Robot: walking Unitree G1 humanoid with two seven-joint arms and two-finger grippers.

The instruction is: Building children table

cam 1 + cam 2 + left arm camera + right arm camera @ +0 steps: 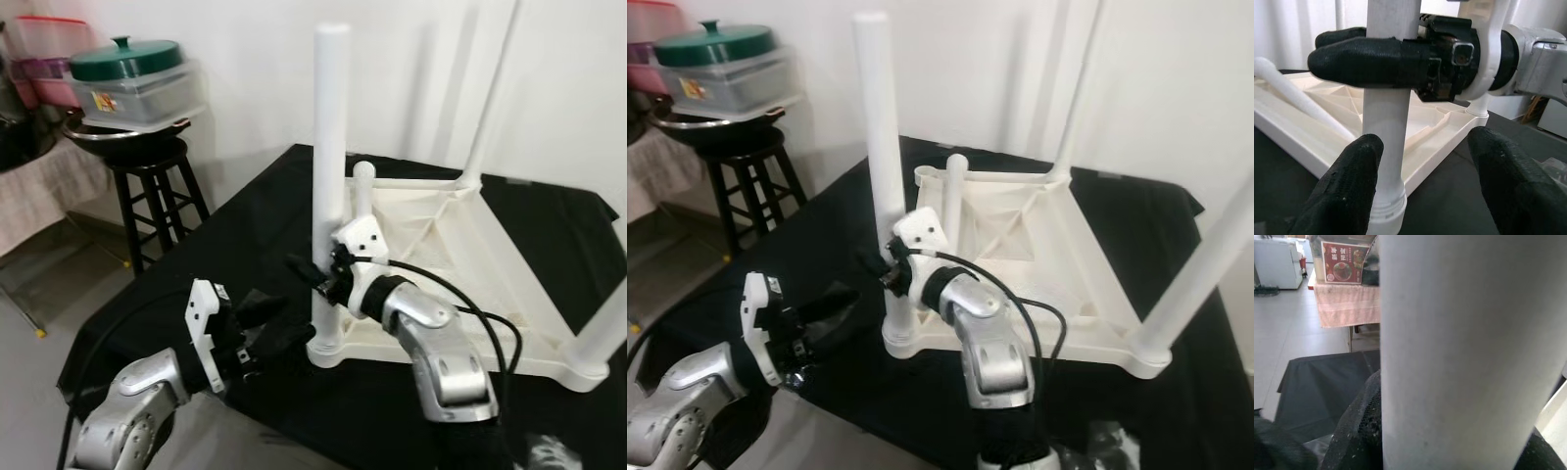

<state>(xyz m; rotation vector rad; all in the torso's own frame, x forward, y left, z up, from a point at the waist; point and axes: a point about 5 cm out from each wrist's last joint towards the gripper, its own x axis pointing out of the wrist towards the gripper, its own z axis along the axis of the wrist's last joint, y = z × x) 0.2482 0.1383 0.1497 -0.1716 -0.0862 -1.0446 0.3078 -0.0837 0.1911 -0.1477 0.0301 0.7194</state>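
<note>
You've got a white table top and white leg on a black cloth — black gripper fingers, a green lid behind.

A black cloth covers the work surface. To the left stands a dark wooden stool. On it sits a metal pan, and on the pan a clear box with a green lid. Behind are pink containers and a pink cloth.
</note>
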